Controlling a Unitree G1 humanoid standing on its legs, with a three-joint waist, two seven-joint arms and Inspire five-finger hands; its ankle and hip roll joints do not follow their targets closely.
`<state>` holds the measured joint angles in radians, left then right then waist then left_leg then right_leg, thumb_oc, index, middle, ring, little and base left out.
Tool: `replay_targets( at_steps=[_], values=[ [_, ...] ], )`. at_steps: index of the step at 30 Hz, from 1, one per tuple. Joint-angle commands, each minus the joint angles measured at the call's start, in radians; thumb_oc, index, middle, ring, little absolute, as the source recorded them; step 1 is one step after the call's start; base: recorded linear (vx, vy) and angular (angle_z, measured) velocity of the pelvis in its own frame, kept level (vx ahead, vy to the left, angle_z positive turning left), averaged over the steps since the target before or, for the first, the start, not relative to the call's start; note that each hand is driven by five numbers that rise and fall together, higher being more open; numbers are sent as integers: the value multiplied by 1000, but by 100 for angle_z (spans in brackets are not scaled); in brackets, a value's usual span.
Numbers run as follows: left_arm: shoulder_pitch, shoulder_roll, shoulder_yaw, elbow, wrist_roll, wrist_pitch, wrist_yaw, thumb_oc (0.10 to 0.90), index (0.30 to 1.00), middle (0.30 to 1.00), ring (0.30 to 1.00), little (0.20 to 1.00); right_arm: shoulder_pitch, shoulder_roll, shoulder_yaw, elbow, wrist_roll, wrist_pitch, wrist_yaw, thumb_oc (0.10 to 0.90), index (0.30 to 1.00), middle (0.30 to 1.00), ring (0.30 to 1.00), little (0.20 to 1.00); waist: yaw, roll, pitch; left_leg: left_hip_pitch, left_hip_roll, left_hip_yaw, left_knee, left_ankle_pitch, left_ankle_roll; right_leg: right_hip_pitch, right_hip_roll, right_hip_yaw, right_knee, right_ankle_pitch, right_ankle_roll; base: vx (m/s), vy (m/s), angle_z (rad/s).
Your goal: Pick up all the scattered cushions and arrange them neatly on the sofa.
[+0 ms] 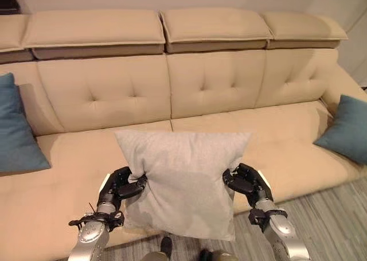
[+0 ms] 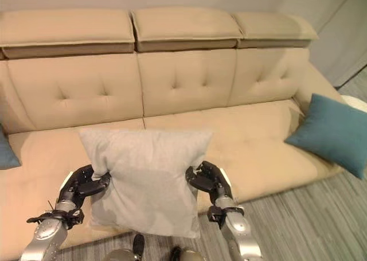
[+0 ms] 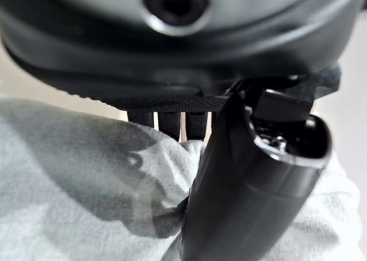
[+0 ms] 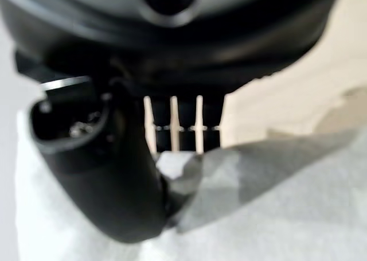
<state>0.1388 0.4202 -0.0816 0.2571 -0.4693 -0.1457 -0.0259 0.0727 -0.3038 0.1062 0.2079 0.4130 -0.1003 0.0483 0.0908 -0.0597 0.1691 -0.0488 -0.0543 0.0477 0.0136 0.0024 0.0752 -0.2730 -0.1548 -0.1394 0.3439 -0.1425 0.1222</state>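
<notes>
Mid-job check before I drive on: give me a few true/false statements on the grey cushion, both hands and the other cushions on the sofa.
1. Both hands grip the grey cushion, the left hand on one side edge and the right hand on the other. True.
2. The grey cushion leans against the sofa backrest. False: it is held in front of the seat, apart from the backrest.
3. A blue cushion rests at the sofa's left end. True.
4. The sofa's right end holds no cushion. False: another blue cushion sits there.
5. The right hand is open. False: thumb and fingers pinch the cushion's cloth.
</notes>
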Motion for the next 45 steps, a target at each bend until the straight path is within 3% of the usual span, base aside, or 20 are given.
replay_targets(
  at_steps=[1, 5, 11, 14, 18, 20, 29, 33, 39, 41, 42, 44, 45],
  values=[
    [-46, -31, -68, -169, 10, -110, -54, 400, 300, 300, 300, 300, -76, 11, -21, -124, -6, -135, 44, 400, 300, 300, 300, 300, -12, -9, -85, -24, 14, -63, 74, -101, -37, 109, 38, 16, -190, 144, 20, 128, -94, 50],
    [-42, -45, -64, -159, 14, -111, -57, 400, 300, 300, 300, 300, -72, -4, -30, -114, -7, -134, 42, 400, 300, 300, 300, 300, -7, -18, -110, -6, 14, -81, 52, -100, -60, 175, 48, -23, -280, 157, 13, 114, -117, 51],
    [-36, -59, -66, -162, 9, -107, -61, 400, 300, 300, 300, 300, -44, -25, -47, -128, 12, -134, 46, 400, 300, 300, 300, 300, -13, -12, -127, 4, 33, -123, 16, -76, -96, 225, 69, -71, -346, 146, -6, 46, -117, 31],
    [-64, -73, -83, -166, -5, -112, -64, 400, 300, 300, 300, 300, -37, -50, -73, -140, 9, -144, 29, 400, 300, 300, 300, 300, -37, -10, -107, -61, 49, -97, 93, -79, -133, 252, 64, -129, -385, 133, -24, -39, -153, 71],
    [-76, -85, -89, -169, -13, -112, -56, 400, 300, 300, 300, 300, -58, -70, -70, -137, -8, -143, 13, 400, 300, 300, 300, 300, -41, -11, -88, -121, 83, -52, 159, -65, -148, 278, 54, -160, -387, 125, -32, -8, -15, 53],
    [-80, -81, -88, -177, -4, -113, -44, 400, 300, 300, 300, 300, -75, -69, -64, -128, -27, -145, -6, 400, 300, 300, 300, 300, -33, -13, -83, -147, 89, -53, 149, -53, -144, 281, 60, -154, -381, 122, -32, 42, 3, 14],
    [-85, -64, -72, -192, 29, -114, 14, 400, 300, 300, 300, 300, -109, -27, -38, -108, -98, -148, -65, 400, 300, 300, 300, 300, -30, -13, -127, -62, 87, -40, 50, -56, -126, 302, 68, -110, -370, 94, -29, 152, 59, -11],
    [-140, -50, -80, -189, 46, -128, 53, 400, 300, 300, 300, 300, -165, -20, -15, -95, -133, -153, -104, 400, 300, 300, 300, 300, -28, -5, -122, -85, 83, -29, 49, -62, -112, 252, 62, -90, -342, 89, -27, -3, 83, -25],
    [-345, -55, -140, -132, 70, -179, 168, 400, 300, 300, 300, 300, -401, -23, 65, -51, -222, -188, -233, 400, 300, 300, 300, 300, -35, 16, -68, -263, 69, -33, 103, -66, -94, 38, 43, -56, -249, 104, -29, -157, 77, -6],
    [-449, -64, -172, -89, 77, -195, 221, 400, 300, 300, 300, 300, -509, -21, 104, -8, -247, -195, -288, 400, 300, 300, 300, 300, -33, 17, -61, -314, 67, -33, 105, -54, -92, -28, 36, -50, -232, 116, -28, -132, 46, -10],
    [-575, -53, -198, -26, 90, -211, 283, 400, 300, 300, 300, 300, -628, -34, 133, 46, -265, -192, -333, 400, 300, 300, 300, 300, -34, 18, -56, -352, 64, -33, 95, -35, -92, -74, 30, -43, -228, 129, -24, -99, 46, -28],
    [-647, -48, -210, 7, 94, -219, 314, 400, 300, 300, 300, 300, -700, -46, 153, 75, -278, -190, -358, 400, 300, 300, 300, 300, -33, 18, -52, -365, 64, -33, 82, -22, -93, -96, 29, -37, -230, 135, -22, -69, 43, -11],
    [-772, -29, -233, 54, 113, -230, 367, 400, 300, 300, 300, 300, -817, -61, 173, 126, -293, -187, -398, 400, 300, 300, 300, 300, -33, 20, -45, -384, 61, -35, 58, 0, -97, -126, 25, -35, -233, 146, -17, -52, 39, -3]
  ],
)
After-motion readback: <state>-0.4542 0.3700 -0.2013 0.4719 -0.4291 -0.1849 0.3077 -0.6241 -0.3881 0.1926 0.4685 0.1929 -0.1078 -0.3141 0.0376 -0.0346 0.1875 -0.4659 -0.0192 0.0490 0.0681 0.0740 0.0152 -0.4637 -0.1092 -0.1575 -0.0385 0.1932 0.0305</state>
